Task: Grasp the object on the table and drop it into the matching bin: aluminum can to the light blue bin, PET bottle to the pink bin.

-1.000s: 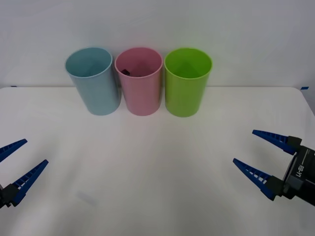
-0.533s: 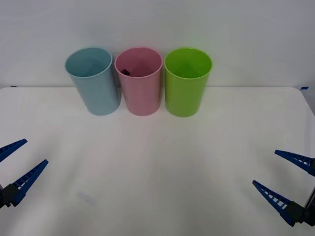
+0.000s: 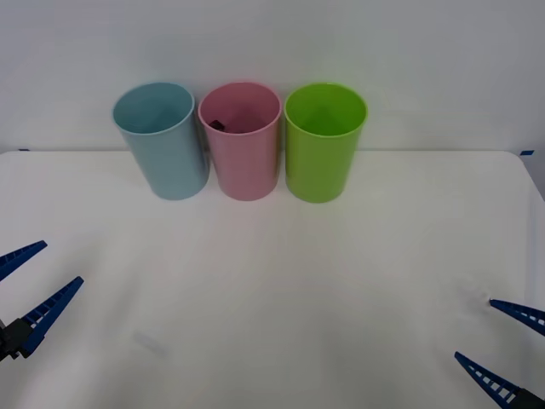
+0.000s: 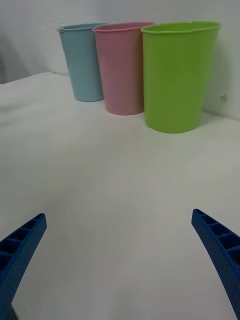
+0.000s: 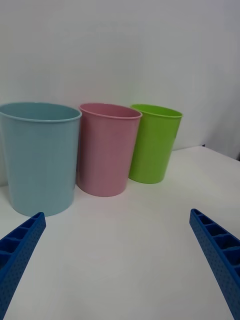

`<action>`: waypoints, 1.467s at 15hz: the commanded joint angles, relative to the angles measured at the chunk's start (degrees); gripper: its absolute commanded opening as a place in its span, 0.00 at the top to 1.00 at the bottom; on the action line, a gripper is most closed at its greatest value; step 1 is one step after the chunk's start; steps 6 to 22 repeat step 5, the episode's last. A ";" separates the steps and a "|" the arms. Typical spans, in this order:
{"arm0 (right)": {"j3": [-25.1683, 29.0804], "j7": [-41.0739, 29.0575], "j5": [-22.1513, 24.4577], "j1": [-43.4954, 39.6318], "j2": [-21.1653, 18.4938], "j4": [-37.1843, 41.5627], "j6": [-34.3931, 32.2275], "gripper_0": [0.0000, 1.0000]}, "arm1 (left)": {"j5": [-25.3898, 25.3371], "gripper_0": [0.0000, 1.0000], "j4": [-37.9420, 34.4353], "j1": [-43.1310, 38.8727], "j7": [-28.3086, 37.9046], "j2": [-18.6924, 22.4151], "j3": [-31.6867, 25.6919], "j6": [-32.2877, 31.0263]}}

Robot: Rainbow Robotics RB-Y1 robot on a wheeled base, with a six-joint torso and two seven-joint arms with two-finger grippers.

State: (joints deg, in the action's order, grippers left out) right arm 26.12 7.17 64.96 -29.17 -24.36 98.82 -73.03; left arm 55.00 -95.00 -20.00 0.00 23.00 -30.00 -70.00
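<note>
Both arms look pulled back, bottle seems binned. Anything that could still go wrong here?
Little left to go wrong. The right gripper, open, sits raised over the table's near edge; a further retreat shouldn't scrape it. The dark thing inside the pink bin is barely visible, so the drop is hard to confirm. The left gripper hangs open, well short of the bins.

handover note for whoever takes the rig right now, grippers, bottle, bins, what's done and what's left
Left gripper: jaws open, holding nothing, raised over the table's near-left edge.
Right gripper: jaws open, holding nothing, at the near-right corner.
Bins stand in a row at the far edge: light blue bin, pink bin, lime green bin.
A small dark piece shows inside the pink bin, probably the PET bottle's cap.
Done, by the look of it: bottle dropped in pink.
Left: nothing obvious.
</note>
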 commanded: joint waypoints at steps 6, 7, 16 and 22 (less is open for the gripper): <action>0.34 0.12 -0.01 0.17 -0.51 -2.41 -2.20 0.00 | 0.00 0.00 0.00 0.00 0.00 0.00 0.00 0.00; 0.34 0.12 -0.01 0.17 -0.51 -2.41 -2.20 0.00 | 0.00 0.00 0.00 0.00 0.00 0.00 0.00 0.00; 0.34 0.12 -0.01 0.17 -0.51 -2.41 -2.20 0.00 | 0.00 0.00 0.00 0.00 0.00 0.00 0.00 0.00; 0.34 0.12 -0.01 0.17 -0.51 -2.41 -2.20 0.00 | 0.00 0.00 0.00 0.00 0.00 0.00 0.00 0.00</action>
